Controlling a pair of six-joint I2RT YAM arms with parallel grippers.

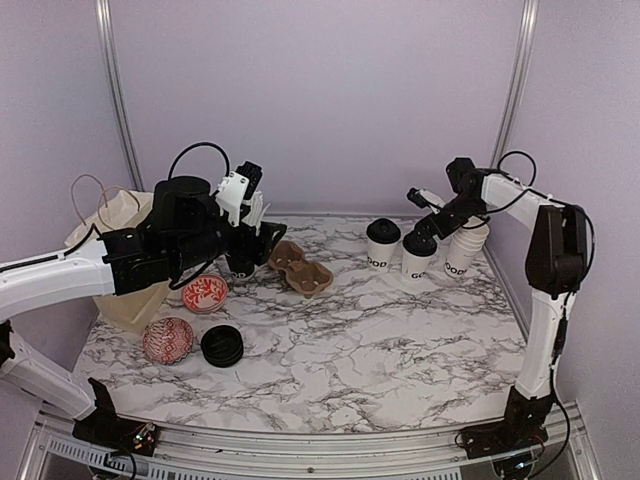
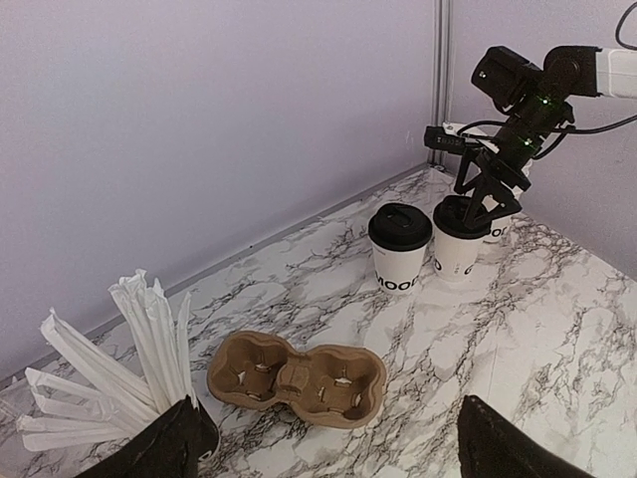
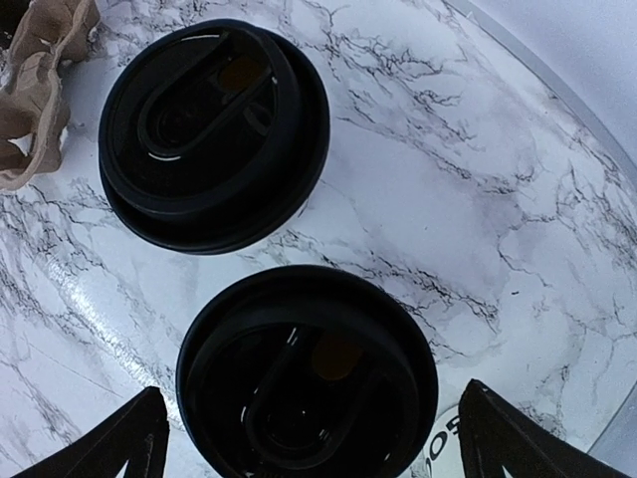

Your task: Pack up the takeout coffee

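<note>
Right gripper [image 3: 311, 388]: fingers apart, straddling one lid [image 3: 299, 349].
Left gripper [image 2: 329, 401]: fingers apart, empty.
Takeout coffee [image 1: 419, 255]: two cups, far right corner of table [image 1: 380, 330].
Risk: neighbouring cup [image 3: 214, 129] toppled if clipped; lid popped if squeezed.

I count two lidded coffee cups [image 1: 383, 243] on the worktop [image 1: 400, 340], white paper with black lids, side by side. Just right of them stands one stack of bare white cups [image 1: 466, 250]; I can't tell how many are nested in it. There is one brown pulp cup carrier [image 1: 300, 268], with two wells showing in my left wrist view. I count two red-patterned bowls [image 1: 204, 293] and one stack of black lids [image 1: 221, 346], though I can't count the lids in it. One bundle of white wrapped sticks [image 2: 149, 339] is too bunched to count. There is one brown paper bag [image 1: 110, 225].
</note>
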